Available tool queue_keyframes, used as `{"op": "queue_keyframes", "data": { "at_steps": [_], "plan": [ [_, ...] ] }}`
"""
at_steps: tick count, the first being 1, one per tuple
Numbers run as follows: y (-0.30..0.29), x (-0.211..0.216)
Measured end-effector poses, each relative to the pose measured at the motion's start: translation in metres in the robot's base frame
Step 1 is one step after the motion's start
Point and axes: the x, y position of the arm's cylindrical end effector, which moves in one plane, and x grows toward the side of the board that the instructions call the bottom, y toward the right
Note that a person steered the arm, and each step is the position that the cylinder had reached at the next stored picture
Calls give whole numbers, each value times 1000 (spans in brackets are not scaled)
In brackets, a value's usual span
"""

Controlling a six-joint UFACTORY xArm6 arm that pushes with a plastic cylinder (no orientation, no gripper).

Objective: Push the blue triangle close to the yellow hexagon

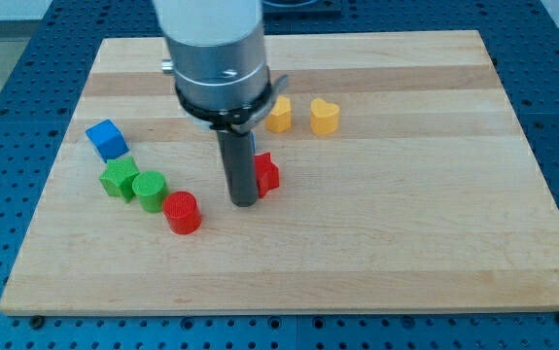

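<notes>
Beside my tip (pixel 244 201): red block (pixel 267 173) touching; yellow hexagon (pixel 279 115) behind rod.

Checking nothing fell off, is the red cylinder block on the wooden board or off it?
On it: the red cylinder block stands upright on the wooden board, inside its edges.

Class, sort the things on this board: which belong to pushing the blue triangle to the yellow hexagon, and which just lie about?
Job: my tip; yellow hexagon; blue triangle, only a sliver showing behind the rod.
Lying about: blue cube; green star; green cylinder; red cylinder; red block right of my tip; yellow heart.
</notes>
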Motion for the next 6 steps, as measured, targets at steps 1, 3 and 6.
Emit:
{"op": "queue_keyframes", "data": {
  "at_steps": [1, 3, 6],
  "plan": [
    [-2, -6],
    [-32, -58],
    [-36, -85]
  ]
}}
